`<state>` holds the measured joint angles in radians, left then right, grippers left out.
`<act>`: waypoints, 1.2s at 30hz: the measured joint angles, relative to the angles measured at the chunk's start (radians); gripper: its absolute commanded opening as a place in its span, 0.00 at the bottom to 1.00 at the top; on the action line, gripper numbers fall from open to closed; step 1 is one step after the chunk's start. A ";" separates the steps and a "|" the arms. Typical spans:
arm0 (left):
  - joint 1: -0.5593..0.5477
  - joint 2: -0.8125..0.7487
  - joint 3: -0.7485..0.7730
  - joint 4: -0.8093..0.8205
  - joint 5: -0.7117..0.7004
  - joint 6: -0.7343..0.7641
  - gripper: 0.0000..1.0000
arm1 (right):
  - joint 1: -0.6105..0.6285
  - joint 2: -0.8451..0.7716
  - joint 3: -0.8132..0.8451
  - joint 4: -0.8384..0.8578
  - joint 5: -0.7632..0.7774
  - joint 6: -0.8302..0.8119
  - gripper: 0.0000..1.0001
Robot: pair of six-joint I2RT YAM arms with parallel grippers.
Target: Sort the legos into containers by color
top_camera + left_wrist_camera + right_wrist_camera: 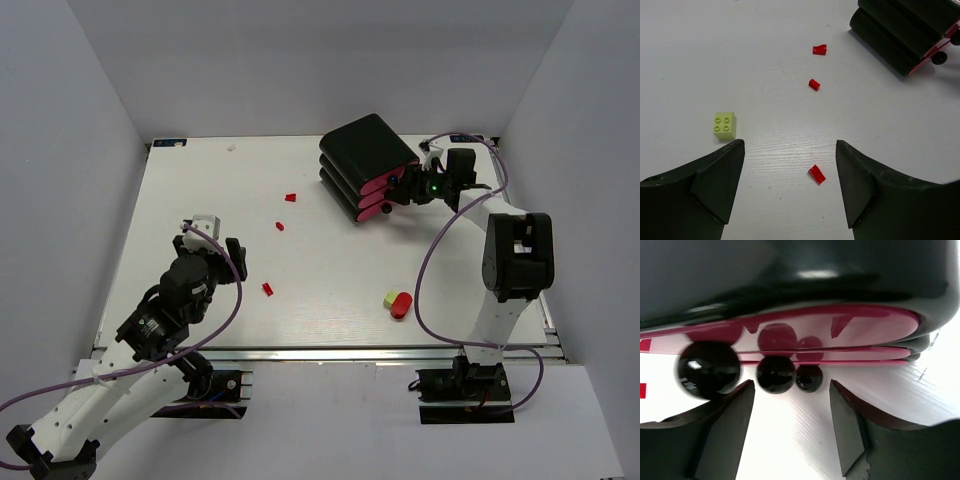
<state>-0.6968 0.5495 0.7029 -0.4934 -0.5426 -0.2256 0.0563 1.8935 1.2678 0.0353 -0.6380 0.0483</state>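
Top external view shows a white table point(200, 160) with a glossy black rounded cabinet point(365, 150) standing at the back, just right of centre. Three shallow pink drawers point(383, 187) are stacked in the cabinet face that is turned toward the right arm. The right hand point(408, 186) sits close against that face. In the right wrist view its fingers point(725, 430) stand well apart with nothing clamped between them. The three dark round knobs point(776, 374) lie just beyond the fingertips: two are in line with the gap and the nearest, largest-looking one is off to the left. None of them is gripped.

Loose bricks lie on the table in front of the cabinet. A small red brick point(291, 198) is left of the cabinet, with a second red brick point(280, 226) near it and closer to the arms. A third red brick point(267, 289) lies nearer the front edge. Toward the front right, a yellow-green block point(389, 298) touches a red rounded piece point(401, 304).

The left hand point(212, 243) hangs over the left part of the table, opened wide and holding nothing. In the left wrist view a yellow-green square brick with four studs point(724, 125) lies flat just past the left fingertip. A red sloped piece point(816, 174) lies between the two fingertips, nearer the right one, touching neither. Two more red pieces point(814, 84) lie farther on toward the cabinet, apart from each other.
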 measured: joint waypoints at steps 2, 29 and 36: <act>0.000 0.000 0.000 0.000 0.000 0.000 0.83 | 0.000 0.021 0.003 0.002 -0.007 0.016 0.65; 0.000 -0.005 0.000 0.000 -0.001 -0.001 0.84 | -0.018 -0.072 -0.259 0.302 -0.060 0.159 0.21; 0.000 -0.010 0.000 0.000 0.000 -0.001 0.84 | -0.038 -0.146 -0.338 0.285 -0.060 0.130 0.22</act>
<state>-0.6964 0.5400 0.7029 -0.4938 -0.5430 -0.2268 0.0185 1.7477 0.9298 0.3206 -0.6983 0.1783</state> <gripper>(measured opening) 0.834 0.386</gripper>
